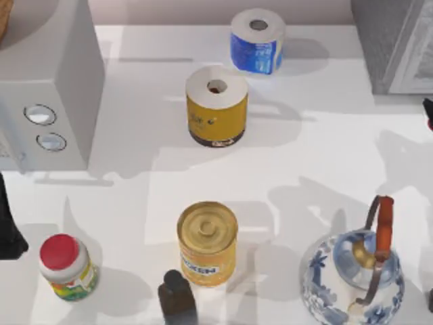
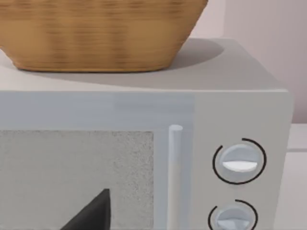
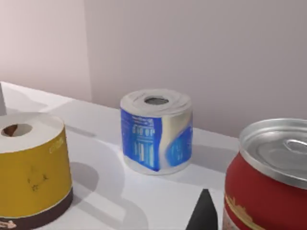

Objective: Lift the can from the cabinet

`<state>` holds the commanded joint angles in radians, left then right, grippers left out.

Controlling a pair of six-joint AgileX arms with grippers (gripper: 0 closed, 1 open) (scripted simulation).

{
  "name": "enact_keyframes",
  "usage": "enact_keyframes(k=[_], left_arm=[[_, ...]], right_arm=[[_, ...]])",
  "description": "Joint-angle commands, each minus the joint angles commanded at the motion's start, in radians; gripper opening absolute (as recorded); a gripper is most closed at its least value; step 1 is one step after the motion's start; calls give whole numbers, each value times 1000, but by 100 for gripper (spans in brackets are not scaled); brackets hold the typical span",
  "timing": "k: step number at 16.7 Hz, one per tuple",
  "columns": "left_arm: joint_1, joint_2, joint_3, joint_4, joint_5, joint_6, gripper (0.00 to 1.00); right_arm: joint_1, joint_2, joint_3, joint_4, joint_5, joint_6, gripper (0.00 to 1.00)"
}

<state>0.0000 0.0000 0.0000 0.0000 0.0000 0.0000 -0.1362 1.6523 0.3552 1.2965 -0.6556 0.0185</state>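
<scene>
Whether the jaws of the right gripper point(image 3: 204, 215) were spread or closed, I could not tell; only a dark part of it appeared in the right wrist view. It was right at the small red cylindrical can with a silver ridged top point(image 3: 268, 184). The can was upright, but whether the gripper held it I could not tell. Nor could I tell whether it rested on the white table point(image 1: 304, 169), as its base was hidden. In the top view this gripper was at the table's 3 o'clock edge, below the large grey speckled cabinet point(image 1: 389, 40) at 1 o'clock.

Beyond the can stood a paper roll in blue wrapping point(image 3: 156, 129) at 12 o'clock and a paper roll in yellow wrapping point(image 3: 29, 167) nearer the centre.

The left gripper point(image 2: 93, 213) was parked at 8 o'clock, facing the white box with two round knobs point(image 2: 240, 163), which carried a woven wicker basket point(image 2: 96, 33); its jaws I could not tell.

Along the 6 o'clock side were a red-lidded jar point(image 1: 64, 265), a big yellow tin with a gold lid point(image 1: 207, 244), a dark bottle point(image 1: 177, 298) and a blue-and-white porcelain teapot point(image 1: 352, 277).
</scene>
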Motion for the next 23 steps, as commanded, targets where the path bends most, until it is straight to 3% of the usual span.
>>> enact_keyframes(k=[5,10,16,23], left_arm=[[0,0,0,0,0,0,100],[0,0,0,0,0,0,100],[0,0,0,0,0,0,100],[0,0,0,0,0,0,100]], right_arm=[[-28,391,89,317,-167,7,0],[-46,607,139,494,-260,11,0],[-42,715,160,462,-264,12,0],[-9,580,286,482,-203,54,0]])
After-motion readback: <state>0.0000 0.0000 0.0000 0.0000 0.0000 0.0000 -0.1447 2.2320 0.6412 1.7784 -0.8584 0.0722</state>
